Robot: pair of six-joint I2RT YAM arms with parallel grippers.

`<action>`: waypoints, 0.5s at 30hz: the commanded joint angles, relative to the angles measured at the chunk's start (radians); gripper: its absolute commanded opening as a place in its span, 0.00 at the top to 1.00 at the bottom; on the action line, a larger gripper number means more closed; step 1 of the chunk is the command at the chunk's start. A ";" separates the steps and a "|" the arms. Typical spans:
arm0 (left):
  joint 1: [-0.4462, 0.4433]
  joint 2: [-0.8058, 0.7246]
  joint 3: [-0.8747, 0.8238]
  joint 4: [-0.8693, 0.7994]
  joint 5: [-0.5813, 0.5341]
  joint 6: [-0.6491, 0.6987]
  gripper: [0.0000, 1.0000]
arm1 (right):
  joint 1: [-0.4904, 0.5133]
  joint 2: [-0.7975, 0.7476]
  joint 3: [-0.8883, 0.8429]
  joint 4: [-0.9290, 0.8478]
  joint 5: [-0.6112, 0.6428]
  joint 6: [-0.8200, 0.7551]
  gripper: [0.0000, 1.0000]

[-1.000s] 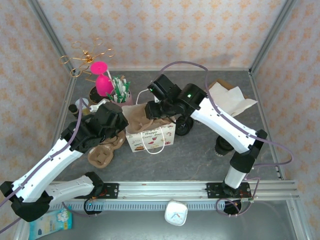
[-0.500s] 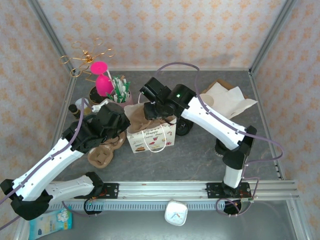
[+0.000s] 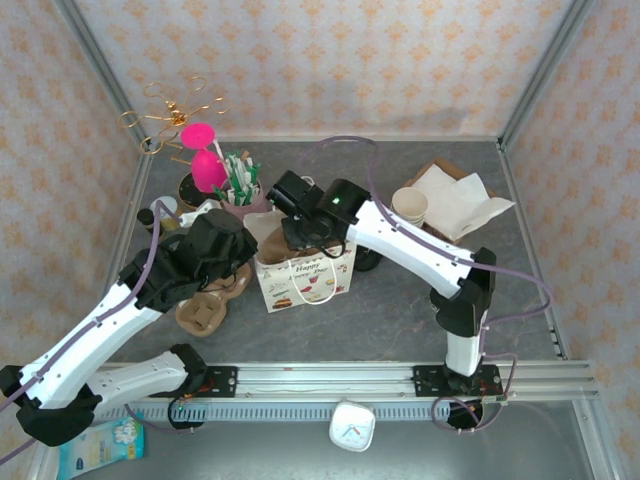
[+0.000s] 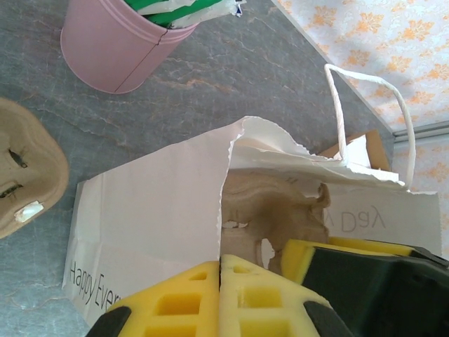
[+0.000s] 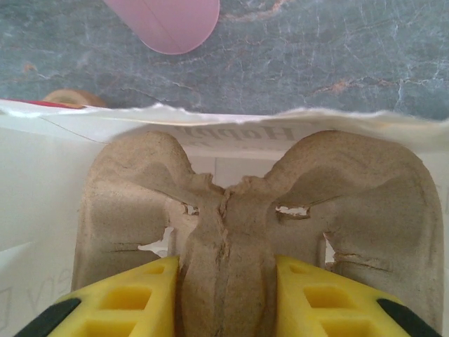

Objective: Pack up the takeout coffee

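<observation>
Left gripper (image 4: 219, 265) pinched flat on paper bag (image 3: 305, 282) rim, holding it open. Right gripper (image 5: 226, 281) clamps cup carrier (image 5: 231, 189) ridge, partway inside. Takeout coffee (image 3: 366, 262) likely dark shape at bag's 3 o'clock, half hidden; not packed yet.

In the paper bag (image 3: 305, 278) a carrier (image 5: 231, 203) at the right pincer (image 5: 226, 270), bucket (image 5: 168, 24) beyond, spare carrier (image 3: 203, 312) leftward on surface (image 3: 400, 310).
</observation>
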 commanded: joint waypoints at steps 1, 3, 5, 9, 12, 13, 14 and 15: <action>-0.008 -0.006 -0.017 0.023 -0.014 0.005 1.00 | 0.001 0.030 -0.022 0.024 0.009 0.004 0.66; -0.006 -0.004 -0.027 0.017 -0.021 0.008 1.00 | 0.001 0.039 -0.034 0.036 -0.013 0.004 0.67; -0.007 -0.005 -0.030 0.026 -0.020 0.008 1.00 | 0.001 0.041 -0.069 0.053 -0.019 0.006 0.67; -0.007 -0.010 -0.041 0.026 -0.026 0.016 1.00 | 0.000 0.053 -0.102 0.068 -0.010 0.000 0.66; -0.008 -0.008 -0.038 0.009 -0.037 0.016 1.00 | -0.001 0.064 -0.120 0.076 0.002 -0.005 0.65; -0.008 -0.009 -0.042 0.014 -0.035 0.016 1.00 | -0.001 0.071 -0.127 0.075 0.000 -0.006 0.65; -0.007 -0.010 -0.045 0.018 -0.033 0.017 1.00 | -0.001 0.076 -0.138 0.081 0.000 -0.006 0.65; -0.008 -0.011 -0.046 0.015 -0.038 0.016 1.00 | -0.001 0.077 -0.151 0.089 -0.001 -0.004 0.64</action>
